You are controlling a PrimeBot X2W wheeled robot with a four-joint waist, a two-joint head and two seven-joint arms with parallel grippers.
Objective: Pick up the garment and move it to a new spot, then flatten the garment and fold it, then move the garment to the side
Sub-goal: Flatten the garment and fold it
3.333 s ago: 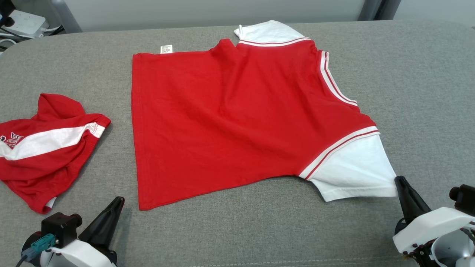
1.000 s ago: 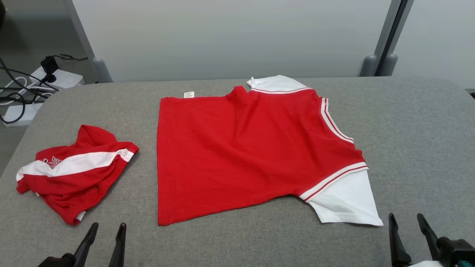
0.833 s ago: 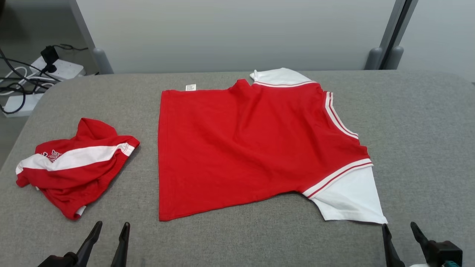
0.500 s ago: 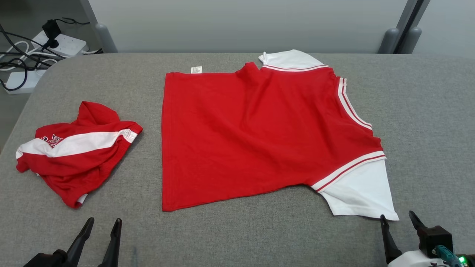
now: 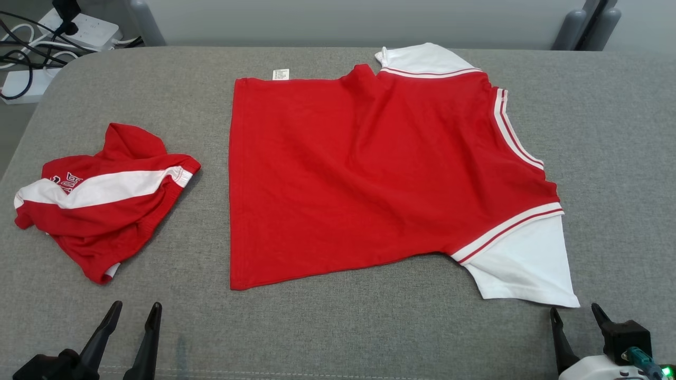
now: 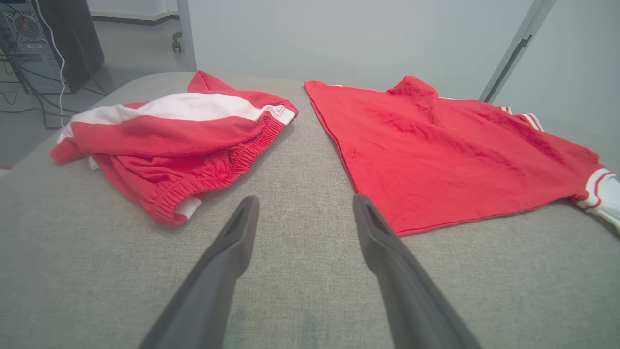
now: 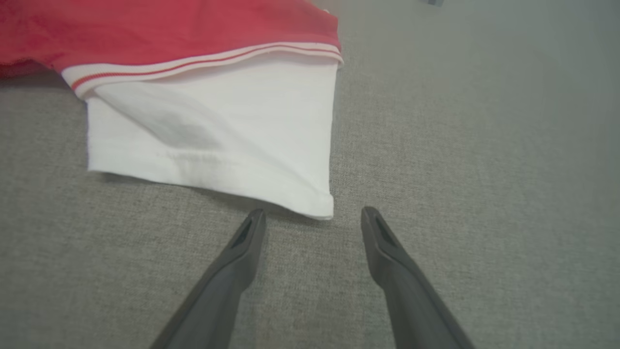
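**Red shirt flat mid-surface, both tools apart and empty**

The red T-shirt (image 5: 369,174) lies spread out in the middle of the grey surface (image 5: 338,332), sideways to the robot. Its hem (image 5: 233,179) is toward the robot's left and its striped neckline (image 5: 515,142) toward the right. Mostly flat, with a few soft wrinkles.

The near white sleeve (image 5: 523,264) sticks out toward the robot, and the far white sleeve (image 5: 417,57) peeks out at the back edge. A small care label (image 5: 280,74) shows at the shirt's far hem corner.

The right tool (image 5: 574,308) sits at the lower right, fingers apart, holding nothing. In the right wrist view the near sleeve's corner lies just ahead of the gap between the fingertips — not pinched.

The left tool (image 5: 137,304) sits at the lower left, fingers apart, also holding nothing. In the left wrist view it points at bare surface between the shirt's near hem corner and a crumpled red-and-white garment (image 5: 100,206).

That garment lies bunched at the surface's left side, apart from the shirt. Beyond the far left corner — a power strip (image 5: 87,29) with cables (image 5: 21,53) on the floor.
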